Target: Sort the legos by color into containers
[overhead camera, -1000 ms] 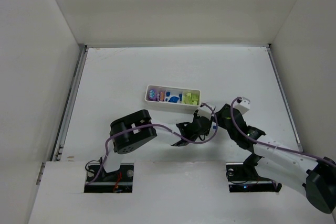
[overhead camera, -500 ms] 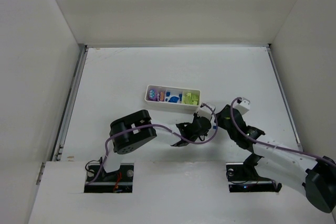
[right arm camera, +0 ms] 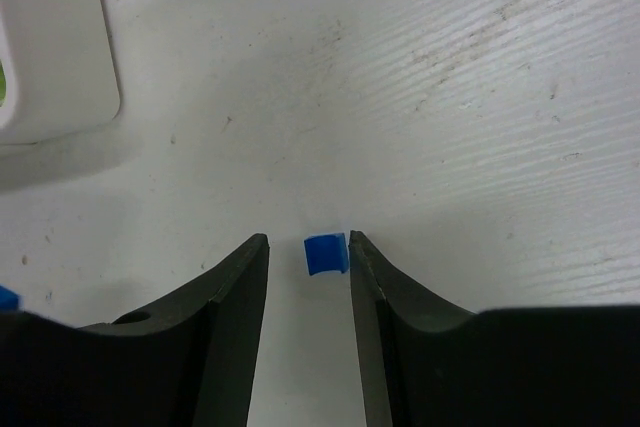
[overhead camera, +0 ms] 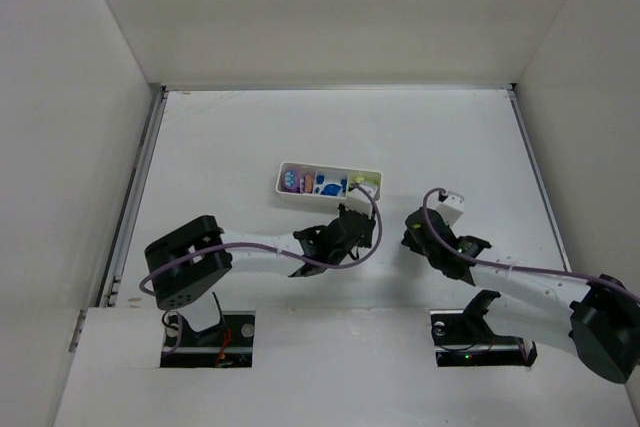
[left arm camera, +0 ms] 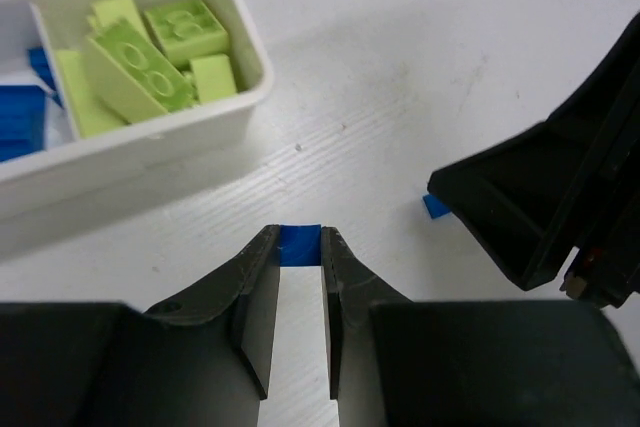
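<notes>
Left fingers (left arm camera: 256, 297) pinch blue brick (left arm camera: 298, 245), seemingly crosswise.

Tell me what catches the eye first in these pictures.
Two tiny blue pieces, each between a pair of black fingers near the tray's right end. The left gripper pinches a blue lego, and the right gripper stands open around a second blue lego. Just beyond them, the white tray holds a heap of yellow-green legos in its end compartment.
</notes>
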`<state>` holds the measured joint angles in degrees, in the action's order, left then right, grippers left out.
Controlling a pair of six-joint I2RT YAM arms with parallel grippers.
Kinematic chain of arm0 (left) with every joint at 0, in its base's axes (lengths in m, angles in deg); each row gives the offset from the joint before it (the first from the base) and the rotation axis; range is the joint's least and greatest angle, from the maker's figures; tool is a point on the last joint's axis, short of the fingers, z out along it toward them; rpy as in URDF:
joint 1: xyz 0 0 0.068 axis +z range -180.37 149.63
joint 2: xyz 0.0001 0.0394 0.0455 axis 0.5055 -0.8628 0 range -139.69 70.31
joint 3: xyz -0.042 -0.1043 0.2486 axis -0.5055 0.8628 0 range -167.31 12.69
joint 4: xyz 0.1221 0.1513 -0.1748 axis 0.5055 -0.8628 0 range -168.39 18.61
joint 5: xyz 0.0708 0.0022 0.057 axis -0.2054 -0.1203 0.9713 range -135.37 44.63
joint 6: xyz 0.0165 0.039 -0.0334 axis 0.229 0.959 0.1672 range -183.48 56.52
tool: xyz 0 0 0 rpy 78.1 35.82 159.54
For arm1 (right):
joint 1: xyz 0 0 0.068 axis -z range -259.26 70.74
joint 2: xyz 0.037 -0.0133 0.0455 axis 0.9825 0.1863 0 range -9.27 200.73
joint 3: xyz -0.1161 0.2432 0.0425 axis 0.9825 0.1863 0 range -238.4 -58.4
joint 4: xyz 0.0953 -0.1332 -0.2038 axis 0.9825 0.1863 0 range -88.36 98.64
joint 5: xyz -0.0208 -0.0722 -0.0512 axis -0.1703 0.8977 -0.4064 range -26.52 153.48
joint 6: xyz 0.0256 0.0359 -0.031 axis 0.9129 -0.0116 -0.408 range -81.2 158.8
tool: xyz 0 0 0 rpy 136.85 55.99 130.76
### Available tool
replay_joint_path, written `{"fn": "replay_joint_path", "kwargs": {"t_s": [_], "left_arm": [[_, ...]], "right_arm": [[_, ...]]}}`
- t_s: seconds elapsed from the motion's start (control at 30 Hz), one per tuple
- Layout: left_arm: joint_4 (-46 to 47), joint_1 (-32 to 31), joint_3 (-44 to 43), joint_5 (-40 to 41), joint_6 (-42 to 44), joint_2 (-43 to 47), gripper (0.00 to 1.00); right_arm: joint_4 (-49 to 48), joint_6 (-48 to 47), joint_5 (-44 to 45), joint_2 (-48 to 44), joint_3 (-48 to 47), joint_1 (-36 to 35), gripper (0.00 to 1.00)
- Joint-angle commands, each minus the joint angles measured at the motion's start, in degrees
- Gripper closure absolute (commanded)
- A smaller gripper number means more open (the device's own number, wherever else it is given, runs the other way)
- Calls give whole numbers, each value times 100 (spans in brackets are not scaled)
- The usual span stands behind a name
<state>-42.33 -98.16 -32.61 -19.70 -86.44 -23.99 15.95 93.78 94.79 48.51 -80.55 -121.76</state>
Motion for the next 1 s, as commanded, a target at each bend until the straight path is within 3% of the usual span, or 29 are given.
{"fn": "replay_joint_path", "kwargs": {"t_s": [0.0,0.47,0.73,0.97], "left_arm": [[135,252,249,35,28,543,85],[144,1316,900,-361,46,1757,84],[188,1712,892,-546,-24,1766,84],[214,1905,549,-546,2,1187,83]], "right_arm": [[266,162,130,207,-386,-61,56],[662,478,87,813,-747,-131,58],[617,417,-11,989,-834,-166,59],[433,268,-239,1341,-931,-254,66]]}}
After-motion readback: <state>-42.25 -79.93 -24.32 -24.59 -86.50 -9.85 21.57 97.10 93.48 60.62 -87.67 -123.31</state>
